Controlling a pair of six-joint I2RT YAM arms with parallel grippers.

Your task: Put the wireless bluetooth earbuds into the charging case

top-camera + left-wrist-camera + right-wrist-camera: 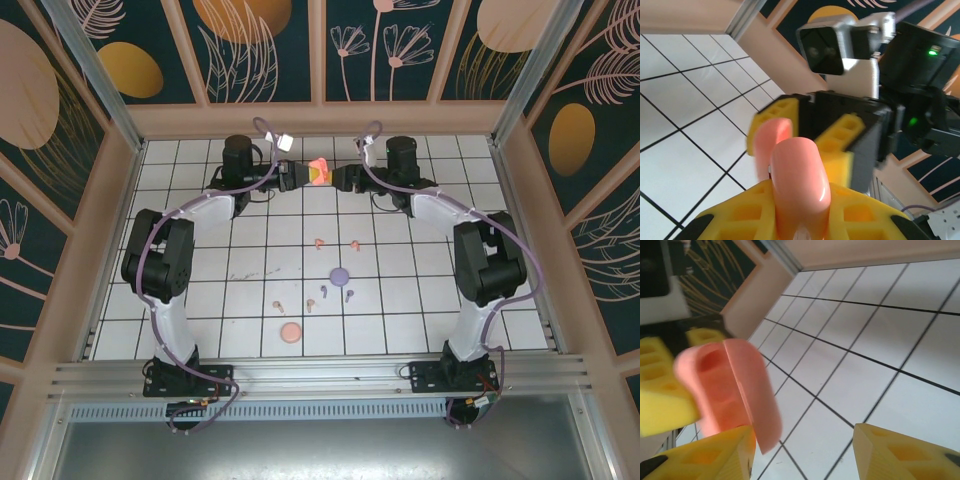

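Observation:
A salmon-orange charging case point(317, 172) is held above the far middle of the table, its lid point(752, 390) swung open. My left gripper point(300, 176) is shut on the case body point(800, 185), which sticks up between its yellow fingers point(740, 215). My right gripper point(335, 178) faces it from the right and is open point(802, 432). The lid lies against its left finger point(715, 460), and the other finger point(900, 455) stands well apart. Tiny earbuds lie on the tiles mid-table: a salmon pair point(318, 242), a purple pair point(323, 291) and a pink pair point(279, 303).
A round purple case point(339, 274) and a round pink case point(290, 332) lie on the white tiled table point(200, 300) near the earbuds. Patterned walls point(80, 200) with wooden posts close in the back and both sides.

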